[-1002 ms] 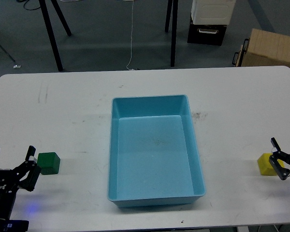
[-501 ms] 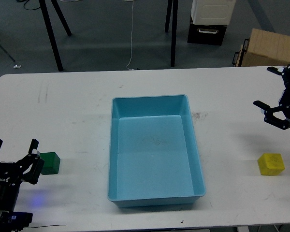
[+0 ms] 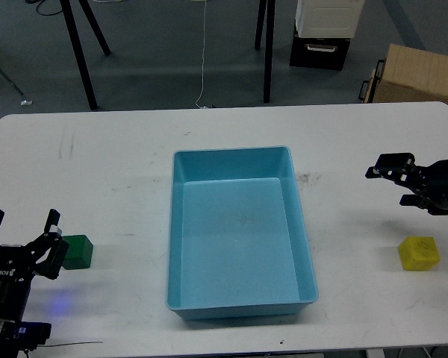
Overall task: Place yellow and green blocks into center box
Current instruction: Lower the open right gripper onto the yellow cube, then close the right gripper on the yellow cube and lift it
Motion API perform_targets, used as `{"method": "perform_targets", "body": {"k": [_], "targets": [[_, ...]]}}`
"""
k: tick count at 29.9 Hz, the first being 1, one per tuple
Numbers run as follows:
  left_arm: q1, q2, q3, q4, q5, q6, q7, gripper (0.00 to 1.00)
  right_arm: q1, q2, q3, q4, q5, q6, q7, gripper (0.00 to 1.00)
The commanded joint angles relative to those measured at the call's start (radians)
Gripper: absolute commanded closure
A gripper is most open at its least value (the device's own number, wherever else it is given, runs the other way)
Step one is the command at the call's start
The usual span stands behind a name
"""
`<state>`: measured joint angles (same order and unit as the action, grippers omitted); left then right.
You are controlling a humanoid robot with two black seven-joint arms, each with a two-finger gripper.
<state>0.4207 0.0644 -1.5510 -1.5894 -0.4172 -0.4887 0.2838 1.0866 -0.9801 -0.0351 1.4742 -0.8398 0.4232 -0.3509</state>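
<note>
The green block (image 3: 77,251) sits on the white table at the front left. My left gripper (image 3: 22,233) is open and empty, raised at the table's front edge, just left of the green block. The yellow block (image 3: 419,252) sits at the front right. My right gripper (image 3: 388,183) hovers above the table, up and to the left of the yellow block, pointing left, with its fingers apart and empty. The blue box (image 3: 231,152) stands empty in the middle of the table.
The white table (image 3: 119,171) carries only the box and the two blocks. Beyond its far edge are black stand legs (image 3: 82,52), a black-and-white case (image 3: 321,33) and a wooden cabinet (image 3: 414,73) on the floor.
My right gripper rose from beside the yellow block to the far right, then came down and left to its present spot. My left gripper shifted only slightly. Both blocks stayed put.
</note>
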Motion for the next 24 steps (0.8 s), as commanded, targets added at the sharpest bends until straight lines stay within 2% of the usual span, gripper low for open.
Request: {"method": "perform_targets", "body": {"k": [1,8,16,19,20,21,22,24], "targets": [[-0.003,0.002,0.0,0.005,0.001,0.0,0.0,0.0,0.004,0.001,-0.032,0.001,-0.146,0.066,-0.005,0.0],[-0.013,-0.006,0.002,0.006,0.051,0.0,0.0,0.0,-0.042,0.034,-0.039,0.011,-0.185,0.066,-0.026,0.0],[-0.013,-0.006,0.002,0.008,0.052,0.0,0.0,0.0,-0.102,0.035,-0.034,0.024,-0.19,0.057,-0.029,0.0],[-0.011,-0.008,0.002,0.014,0.052,0.0,0.0,0.0,-0.117,0.038,-0.031,0.038,-0.191,0.007,-0.028,0.04],[-0.011,-0.008,0.002,0.016,0.052,0.0,0.0,0.0,-0.119,0.038,-0.031,0.043,-0.193,-0.003,-0.028,0.11],[-0.011,-0.008,0.002,0.02,0.052,0.0,0.0,0.0,-0.119,0.038,-0.031,0.046,-0.194,-0.006,-0.029,0.23],[-0.011,-0.008,0.002,0.023,0.052,0.0,0.0,0.0,-0.12,0.038,-0.031,0.046,-0.2,-0.007,-0.029,0.39],[-0.011,-0.008,0.002,0.026,0.052,0.0,0.0,0.0,-0.122,0.037,-0.031,0.046,-0.219,-0.011,-0.029,0.62]]}}
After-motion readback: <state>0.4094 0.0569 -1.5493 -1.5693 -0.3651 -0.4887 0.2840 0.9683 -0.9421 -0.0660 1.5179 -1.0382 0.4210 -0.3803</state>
